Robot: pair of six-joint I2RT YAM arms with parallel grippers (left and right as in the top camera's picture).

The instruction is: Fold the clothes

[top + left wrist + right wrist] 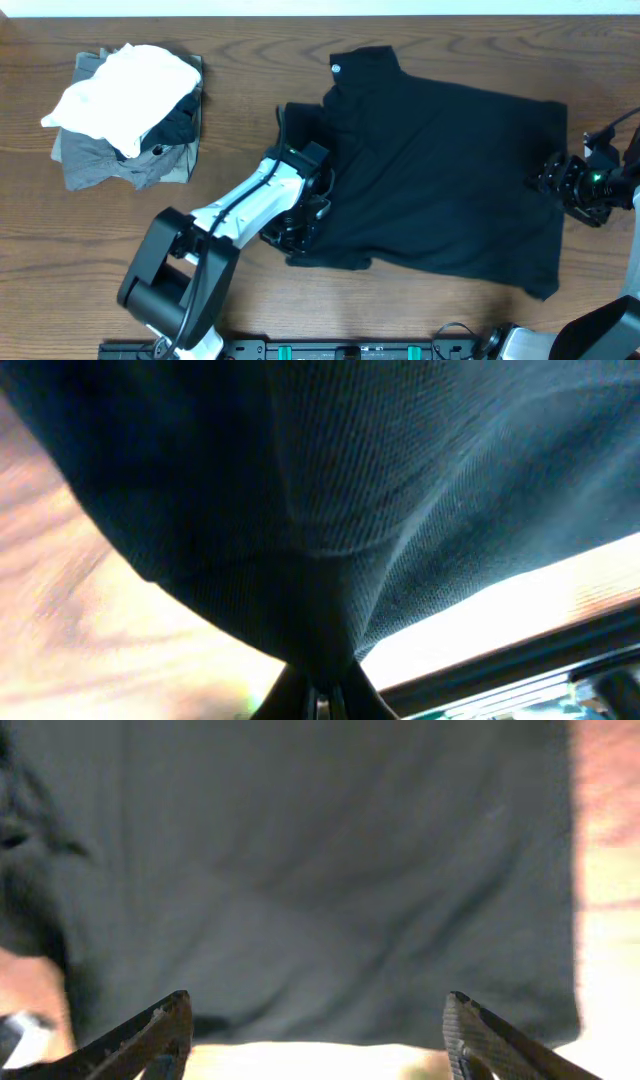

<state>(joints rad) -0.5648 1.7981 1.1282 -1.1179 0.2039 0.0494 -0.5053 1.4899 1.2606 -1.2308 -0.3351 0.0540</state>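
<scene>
Two arms in: left end effector (320,685) clamped on black soft-fabric collared shirt (450,170), spread flat on brown wooden table (300,60); right end effector (315,1008) jaws wide, empty, at shirt's opposite edge.

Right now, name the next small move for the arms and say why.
Probably lower the right tool onto the shirt and close it on the near edge. The left tool is shut on a pinch of the shirt at the other side, while the right tool stands open with that edge running across its gap, so nothing grips that side yet.
</scene>
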